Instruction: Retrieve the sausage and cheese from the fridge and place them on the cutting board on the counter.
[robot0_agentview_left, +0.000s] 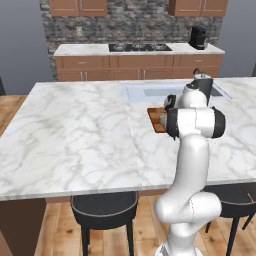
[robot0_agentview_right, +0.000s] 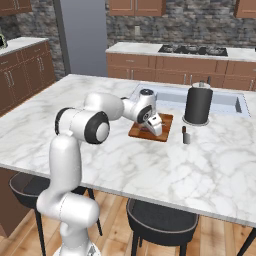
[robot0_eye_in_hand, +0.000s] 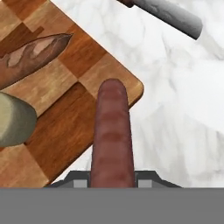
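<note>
**Sausage hanging over the board, release pending**

Right now you are looking at the gripper (robot0_eye_in_hand: 112, 181) clamped on the sausage (robot0_eye_in_hand: 112, 135), which is jutting out from between the jaws over the near corner of the cutting board (robot0_eye_in_hand: 61, 127). In the right base view the hand (robot0_agentview_right: 152, 122) is hovering low above the cutting board (robot0_agentview_right: 165, 131) on the marble counter (robot0_agentview_right: 100, 155), just in front of the inset sink (robot0_agentview_right: 170, 95).

The board is already crowded: a pale rounded lump (robot0_eye_in_hand: 13, 120) is sitting at one side (possibly the cheese, though the colour reads more grey-green than yellow, so I cannot tell), and a brown pointed loaf-like piece (robot0_eye_in_hand: 33, 57) is lying beyond it.

What could be going wrong for you from here:

- The sausage is lining up close to the board's edge. Being round, it is likely to roll on release and end up on the marble.
- If you are dropping it from height instead of lowering first, it may bounce off.
- Shifting inward to gain margin risks nudging the pale lump.
- A brown-and-grey utensil (robot0_eye_in_hand: 168, 15) is lying on the counter just past the board, and a dark canister (robot0_agentview_right: 198, 104) is standing near; a wide retreat swing could clip them.

No brand, label or writing is readable anywhere.
</note>
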